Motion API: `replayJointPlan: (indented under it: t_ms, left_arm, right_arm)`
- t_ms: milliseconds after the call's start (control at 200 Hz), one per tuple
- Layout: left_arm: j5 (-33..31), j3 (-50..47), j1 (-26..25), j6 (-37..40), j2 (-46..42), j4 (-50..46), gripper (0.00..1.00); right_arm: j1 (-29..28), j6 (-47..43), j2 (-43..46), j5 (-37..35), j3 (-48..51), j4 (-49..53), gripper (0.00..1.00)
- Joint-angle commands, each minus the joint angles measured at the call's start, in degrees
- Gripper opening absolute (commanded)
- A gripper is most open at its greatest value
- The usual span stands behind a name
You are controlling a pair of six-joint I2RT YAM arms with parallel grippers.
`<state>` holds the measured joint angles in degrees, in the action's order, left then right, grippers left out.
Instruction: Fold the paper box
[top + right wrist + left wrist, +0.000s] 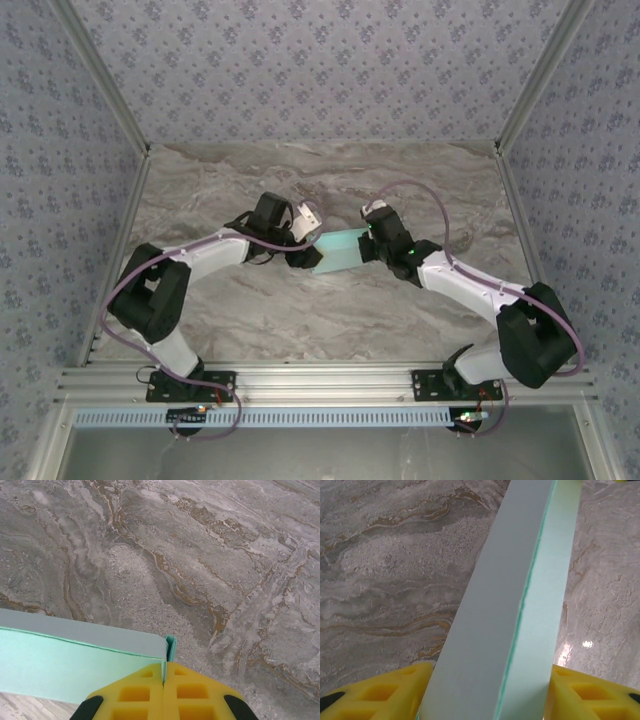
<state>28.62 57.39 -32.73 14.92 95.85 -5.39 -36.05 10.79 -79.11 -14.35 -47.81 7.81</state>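
So the paper box [338, 250] is sitting between the two arms over the middle of the desk [300, 170], and it's already looking like a long box with some depth rather than an open sheet. I'm guessing we're in the closing and pressing part of the fold.

The right end effector [164, 692] is pinching shut on the thin card at one corner of the box. A little turquoise tab [171, 647] is poking up right at the seam of its fingers. The left end effector [492, 695] is straddling the box's long narrow side. Its jaws are standing fairly wide, with a yellow finger [380, 695] on each side, right up against the card. Honestly I can't tell if it's actually squeezing or just bracketing the thing.

How I'd be playing this:
- The right side is doing the anchoring, so it should be holding firm without twisting. Thin card creases wherever you torque it.
- The left should be pressing square onto the walls. Come in at an angle and the long edge is probably going to gape.
- Move slowly, in small steps. If the arms are pulling apart, that tab could be slipping out or tearing.
- Be checking that the corner tab is going inward, not folding out.
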Motion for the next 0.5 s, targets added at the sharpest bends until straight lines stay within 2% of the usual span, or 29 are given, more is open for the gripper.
replayJointPlan:
  t_ms: [0,495]
  left_arm:
    - [-0.8,-0.7,0.3,-2.8,-3.6,2.8,0.59]
    - [-3.0,-4.0,0.3,-5.4,-10.0,2.9,0.65]
  right_arm:
    - [-1.3,0.9,0.3,-0.7,-0.3,7.0,0.00]
    - [-1.9,1.4,0.3,-1.7,-0.2,6.9,0.00]
